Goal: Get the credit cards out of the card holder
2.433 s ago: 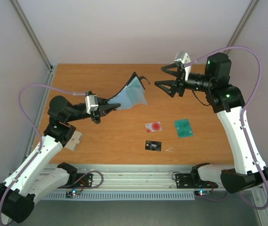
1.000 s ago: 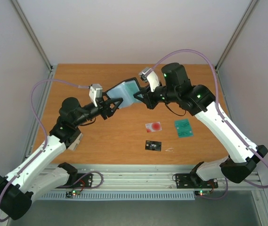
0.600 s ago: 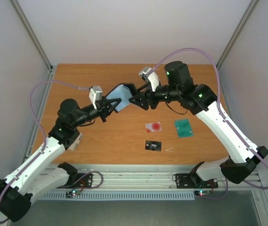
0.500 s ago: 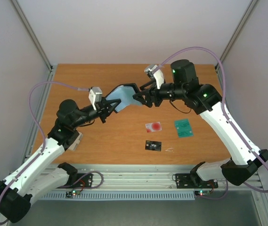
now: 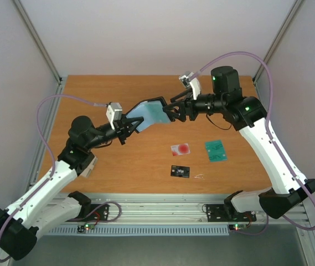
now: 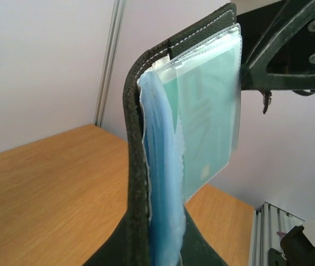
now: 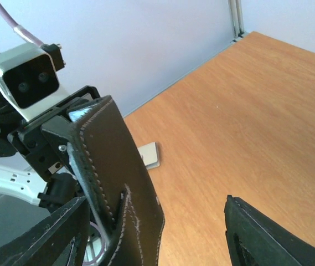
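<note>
Black leather folding card holder [image 5: 149, 112] aloft, pinched at one end by left gripper [image 5: 126, 125], free edge between the spread fingers of right gripper [image 5: 172, 110]. One teal-green card [image 6: 210, 111] not yet out of its clear sleeve. Down past right gripper, on orange-brown wooden table [image 5: 102, 88]: whitish red-spotted card [image 5: 180, 148], teal card [image 5: 216, 149], black printed card [image 5: 180, 172]. Probably mostly done.

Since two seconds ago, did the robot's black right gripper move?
Yes. The right gripper went left: from behind the flat teal-green card to behind the whitish red-spotted card, reaching the black folding card holder.
</note>
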Available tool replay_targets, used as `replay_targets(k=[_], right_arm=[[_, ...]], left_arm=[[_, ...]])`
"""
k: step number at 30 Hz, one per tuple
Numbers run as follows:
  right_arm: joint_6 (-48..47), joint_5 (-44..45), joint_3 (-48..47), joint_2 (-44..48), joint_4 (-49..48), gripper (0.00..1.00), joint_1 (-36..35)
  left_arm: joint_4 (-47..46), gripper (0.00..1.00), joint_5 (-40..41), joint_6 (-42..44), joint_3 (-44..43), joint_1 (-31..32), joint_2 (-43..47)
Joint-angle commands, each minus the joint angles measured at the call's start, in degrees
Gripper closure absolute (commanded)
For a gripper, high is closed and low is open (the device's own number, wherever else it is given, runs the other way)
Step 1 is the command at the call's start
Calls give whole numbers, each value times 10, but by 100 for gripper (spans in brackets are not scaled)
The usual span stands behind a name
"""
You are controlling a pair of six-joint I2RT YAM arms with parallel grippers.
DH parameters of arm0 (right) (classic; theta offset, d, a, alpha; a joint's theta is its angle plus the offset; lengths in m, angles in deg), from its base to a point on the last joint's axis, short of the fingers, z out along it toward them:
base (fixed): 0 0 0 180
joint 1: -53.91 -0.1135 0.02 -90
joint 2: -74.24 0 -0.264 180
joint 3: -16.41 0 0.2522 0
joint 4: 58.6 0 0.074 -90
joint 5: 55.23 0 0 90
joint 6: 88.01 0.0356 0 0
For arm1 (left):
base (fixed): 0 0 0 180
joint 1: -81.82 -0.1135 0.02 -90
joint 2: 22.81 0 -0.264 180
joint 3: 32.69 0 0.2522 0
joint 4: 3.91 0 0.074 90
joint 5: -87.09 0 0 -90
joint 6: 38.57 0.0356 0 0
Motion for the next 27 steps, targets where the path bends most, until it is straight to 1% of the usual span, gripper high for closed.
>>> replay_targets(k=[1, 5, 8, 14, 17, 20, 21, 22, 23, 25, 27], right_arm=[[6, -38, 2, 3, 20, 33, 14], [-2, -43, 10, 5, 19, 34, 19], [7, -55, 19, 8, -1, 35, 29], [34, -79, 15, -18, -15, 35, 29], [45, -88, 24, -19, -30, 34, 24], [44, -45, 41, -9, -36, 31, 1], [44, -17, 47, -6, -39, 26, -15], [47, 19, 53, -2, -47, 11, -32], [48, 74, 60, 2, -55, 3, -55], [56, 140, 69, 7, -65, 1, -75], [69, 173, 79, 15, -85, 1, -83]], left_arm=[[-54, 100, -9, -3, -25, 1, -19], [-46, 100, -11, -1, -28, 1, -17], [-39, 100, -19, 7, -31, 1, -14], [-27, 100, -17, 8, -48, 1, -19], [1, 100, 8, -6, -54, 3, -21], [41, 100, 66, -15, -67, 8, -21], [52, 100, 82, -18, -72, 9, -22], [64, 100, 97, -23, -77, 9, -23], [75, 100, 108, -29, -80, 10, -25], [80, 100, 111, -45, -80, 12, -27], [81, 100, 111, -50, -76, 14, -27]])
